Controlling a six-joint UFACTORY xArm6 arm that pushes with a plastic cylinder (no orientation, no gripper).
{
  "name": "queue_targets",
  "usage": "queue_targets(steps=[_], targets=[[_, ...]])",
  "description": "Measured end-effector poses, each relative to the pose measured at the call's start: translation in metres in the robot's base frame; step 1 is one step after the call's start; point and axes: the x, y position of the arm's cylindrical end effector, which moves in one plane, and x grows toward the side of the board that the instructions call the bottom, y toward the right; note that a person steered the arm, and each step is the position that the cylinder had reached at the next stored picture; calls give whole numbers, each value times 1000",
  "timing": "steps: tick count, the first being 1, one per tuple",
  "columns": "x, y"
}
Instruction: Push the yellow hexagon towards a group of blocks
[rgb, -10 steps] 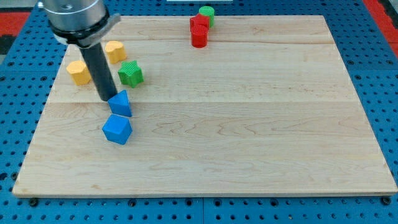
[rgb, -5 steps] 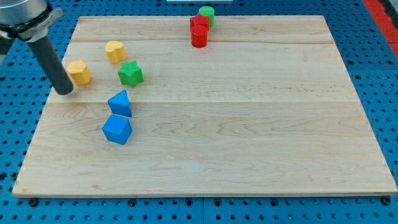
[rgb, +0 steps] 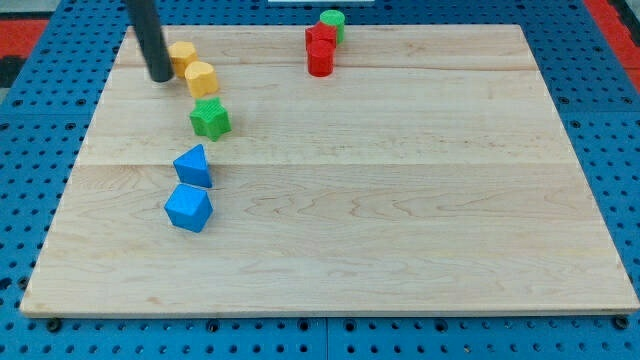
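Touching yellow hexagon (rgb: 181, 54): my tip (rgb: 160, 76).

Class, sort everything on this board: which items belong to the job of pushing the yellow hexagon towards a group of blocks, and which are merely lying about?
In the job:
- my tip, just left of the yellow blocks
- yellow hexagon
- yellow block, green star, blue triangle and blue block, the nearest group

Lying about:
- red blocks
- green block behind them

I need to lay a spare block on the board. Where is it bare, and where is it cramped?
Bare: everything right of the blue blocks and green star, below the red blocks, plus the bottom strip. Cramped: top left, where my tip sits beside two yellow blocks.
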Motion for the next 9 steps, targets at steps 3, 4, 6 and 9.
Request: queue_targets(steps=[3, 4, 6, 9], targets=[[-41, 6], [-40, 22], [-15, 141], [-60, 147]])
